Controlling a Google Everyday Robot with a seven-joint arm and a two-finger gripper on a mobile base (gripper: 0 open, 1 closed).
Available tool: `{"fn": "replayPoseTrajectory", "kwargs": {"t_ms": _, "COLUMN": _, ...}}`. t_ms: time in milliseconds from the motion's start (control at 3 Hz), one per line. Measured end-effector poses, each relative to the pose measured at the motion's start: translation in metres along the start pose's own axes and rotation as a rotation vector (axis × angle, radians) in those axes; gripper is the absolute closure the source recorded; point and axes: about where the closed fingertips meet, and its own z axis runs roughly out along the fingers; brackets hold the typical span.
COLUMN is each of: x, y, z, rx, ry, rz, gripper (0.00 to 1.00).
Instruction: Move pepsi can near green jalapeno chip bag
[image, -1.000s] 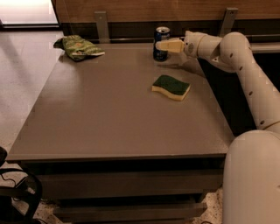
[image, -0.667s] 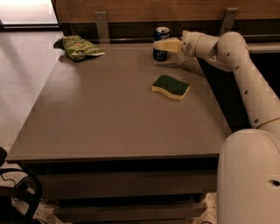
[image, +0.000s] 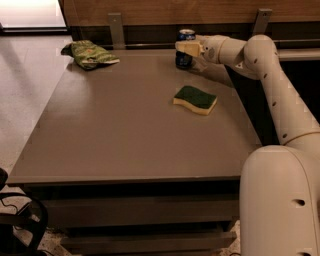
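Note:
The pepsi can (image: 184, 56) is dark blue with a silver top and stands upright at the back of the table, right of centre. My gripper (image: 189, 48) reaches in from the right and is at the can's upper half, partly covering it. The green jalapeno chip bag (image: 89, 54) is a wrinkly light-green bag lying at the table's back left corner, well apart from the can.
A dark-green-and-yellow sponge (image: 195, 99) lies on the grey table (image: 130, 135) in front of the can. A wooden wall with metal brackets (image: 116, 29) runs behind the table. My white arm (image: 280, 90) spans the right side. Floor lies to the left.
My gripper has moved a little to the left, further across the can. The can, the bag and the sponge have stayed in place.

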Motion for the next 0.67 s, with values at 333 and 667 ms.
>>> {"fn": "replayPoseTrajectory", "kwargs": {"t_ms": 333, "x": 0.001, "y": 0.0027, "z": 0.0038, "rx": -0.006, "ry": 0.001, "rz": 0.001, "gripper": 0.64}}
{"fn": "replayPoseTrajectory", "kwargs": {"t_ms": 667, "x": 0.0023, "y": 0.0056, "z": 0.0079, "rx": -0.012, "ry": 0.002, "rz": 0.003, "gripper": 0.93}}
